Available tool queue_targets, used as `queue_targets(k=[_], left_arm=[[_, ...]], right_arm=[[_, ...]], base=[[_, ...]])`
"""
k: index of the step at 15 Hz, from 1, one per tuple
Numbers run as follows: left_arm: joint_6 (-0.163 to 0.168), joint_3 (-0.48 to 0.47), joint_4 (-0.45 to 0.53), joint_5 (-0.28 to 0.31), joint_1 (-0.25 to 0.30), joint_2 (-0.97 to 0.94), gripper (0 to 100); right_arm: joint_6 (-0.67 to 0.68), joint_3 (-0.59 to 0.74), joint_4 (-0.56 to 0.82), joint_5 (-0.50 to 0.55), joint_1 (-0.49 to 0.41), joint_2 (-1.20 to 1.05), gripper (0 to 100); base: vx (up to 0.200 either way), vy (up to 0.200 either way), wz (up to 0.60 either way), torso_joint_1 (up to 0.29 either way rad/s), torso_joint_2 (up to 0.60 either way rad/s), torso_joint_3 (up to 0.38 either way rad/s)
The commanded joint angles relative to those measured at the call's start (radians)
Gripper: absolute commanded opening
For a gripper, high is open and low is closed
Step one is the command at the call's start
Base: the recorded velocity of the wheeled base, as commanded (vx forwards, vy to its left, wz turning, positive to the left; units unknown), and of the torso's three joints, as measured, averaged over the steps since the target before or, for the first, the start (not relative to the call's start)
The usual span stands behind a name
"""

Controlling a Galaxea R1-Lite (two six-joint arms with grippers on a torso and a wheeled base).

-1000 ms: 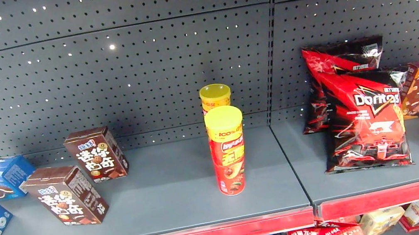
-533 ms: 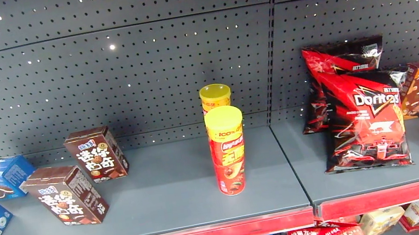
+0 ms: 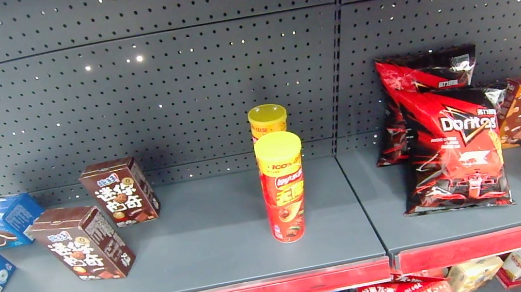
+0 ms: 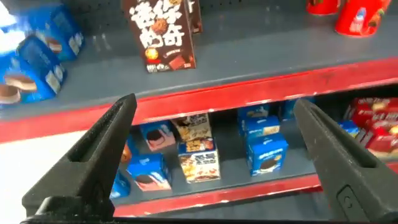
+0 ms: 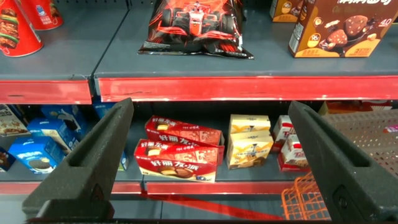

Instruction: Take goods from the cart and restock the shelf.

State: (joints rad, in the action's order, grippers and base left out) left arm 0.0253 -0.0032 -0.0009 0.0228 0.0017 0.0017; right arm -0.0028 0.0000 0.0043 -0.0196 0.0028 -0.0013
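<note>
Evidently pre-pick stage: left pincer point(image 4: 214, 102) & right pincer point(image 5: 211, 104) both gape, nothing held, facing the shelf point(image 3: 212, 237). Cart point(image 5: 367, 134) mesh sits at right edge of right wrist frame. Next, prob.: swing to cart, grab an item.

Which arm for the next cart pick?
Probably right: both grippers are open and empty, but the cart mesh sits beside the right gripper; the left gripper faces the lower shelf.
</note>
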Motion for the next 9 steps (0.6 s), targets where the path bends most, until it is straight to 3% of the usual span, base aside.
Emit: queue_targets(k=[1, 5, 7, 9], left_arm=[[-0.033, 0.002, 0.001, -0.034, 0.0, 0.006, 100], [-0.022, 0.002, 0.001, -0.03, 0.0, 0.006, 100], [-0.033, 0.002, 0.001, -0.034, 0.0, 0.006, 100], [-0.012, 0.002, 0.001, -0.026, 0.0, 0.004, 100]], right_arm=[[0.0, 0.0, 0.0, 0.0, 0.0, 0.001, 100], [0.003, 0.0, 0.0, 0.001, 0.0, 0.001, 100], [0.003, 0.0, 0.0, 0.001, 0.0, 0.001, 100], [0.003, 0.0, 0.0, 0.001, 0.0, 0.001, 100]], base=[[0.0, 0.0, 0.0, 0.0, 0.0, 0.0], [0.0, 0.0, 0.0, 0.0, 0.0, 0.0], [0.0, 0.0, 0.0, 0.0, 0.0, 0.0], [0.0, 0.0, 0.0, 0.0, 0.0, 0.0]])
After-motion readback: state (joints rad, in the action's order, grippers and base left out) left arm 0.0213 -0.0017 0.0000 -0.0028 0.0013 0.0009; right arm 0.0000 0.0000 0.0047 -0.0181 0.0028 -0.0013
